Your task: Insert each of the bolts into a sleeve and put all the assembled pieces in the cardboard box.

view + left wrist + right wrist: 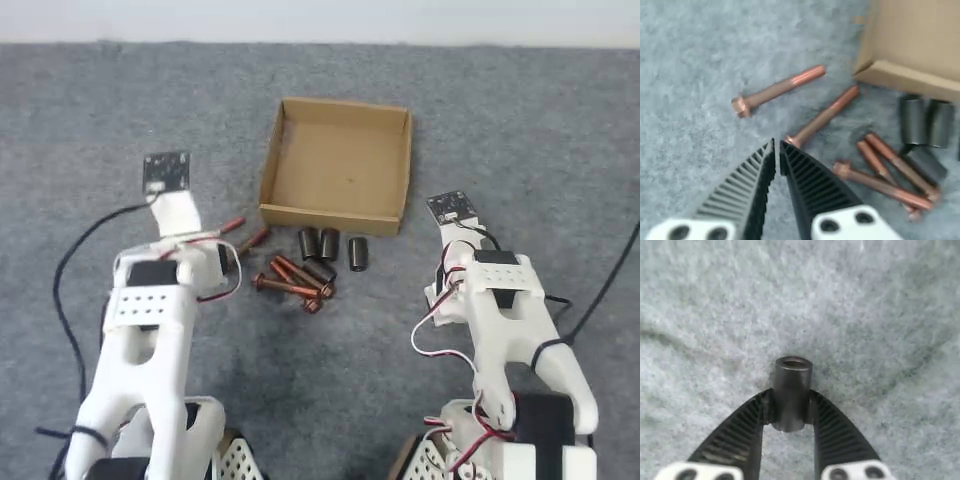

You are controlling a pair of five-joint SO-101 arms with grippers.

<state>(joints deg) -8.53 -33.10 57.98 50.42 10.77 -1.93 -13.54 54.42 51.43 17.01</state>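
Right gripper [790, 396] clamped on a black cylindrical metal sleeve [793, 374], its bore exposed, presumably to receive a bolt, while the left gripper [777, 147], jaws together and empty, hovers by the copper-coloured flanged bolts [822, 116] lying before the brown cardboard box [332, 218].

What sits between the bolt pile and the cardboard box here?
Three black sleeves lie between the bolt pile and the box, clearest in the high view.
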